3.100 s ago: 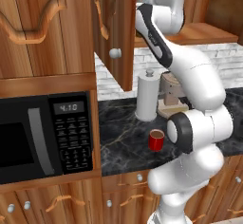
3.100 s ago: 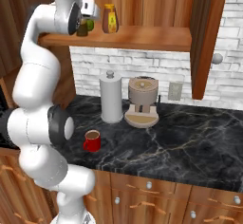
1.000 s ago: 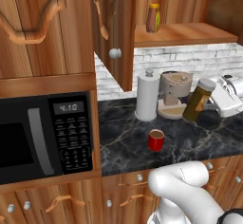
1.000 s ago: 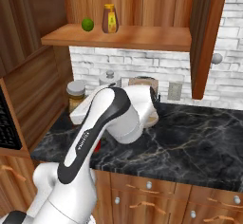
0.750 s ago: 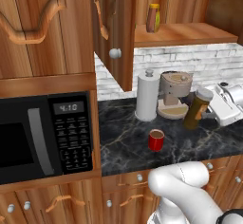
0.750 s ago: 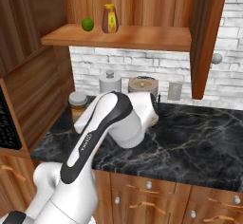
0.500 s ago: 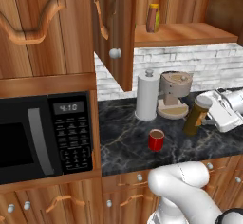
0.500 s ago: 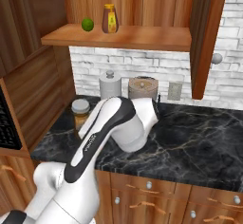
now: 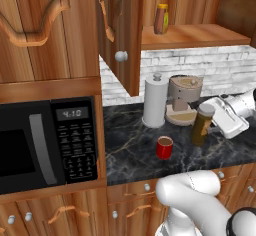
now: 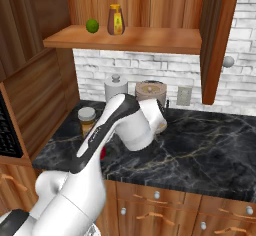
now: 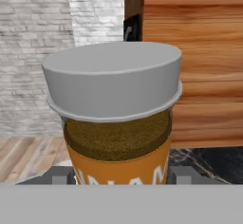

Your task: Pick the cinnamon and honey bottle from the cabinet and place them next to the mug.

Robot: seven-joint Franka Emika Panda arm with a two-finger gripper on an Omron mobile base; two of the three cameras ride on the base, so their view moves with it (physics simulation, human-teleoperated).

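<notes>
My hand (image 9: 209, 121) grips the cinnamon (image 9: 202, 125) upright, up in the air towards the front of the bench (image 9: 127, 147), not yet lowered beside the mug (image 9: 164, 147). Honey bottle (image 9: 161, 19) waits on the cabinet (image 9: 200, 35) shelf.

Left base view looks forward and down from behind the arm's left, taking in microwave (image 9: 47, 142), counter (image 9: 130, 150) and open cabinet (image 9: 120, 35). Right base view covers that same counter (image 10: 200, 140) and cabinet shelf (image 10: 150, 40) from the opposite side. Hand view sits very close behind the cinnamon (image 11: 116, 109), facing brick wall (image 11: 33, 52) and woodwork.
</notes>
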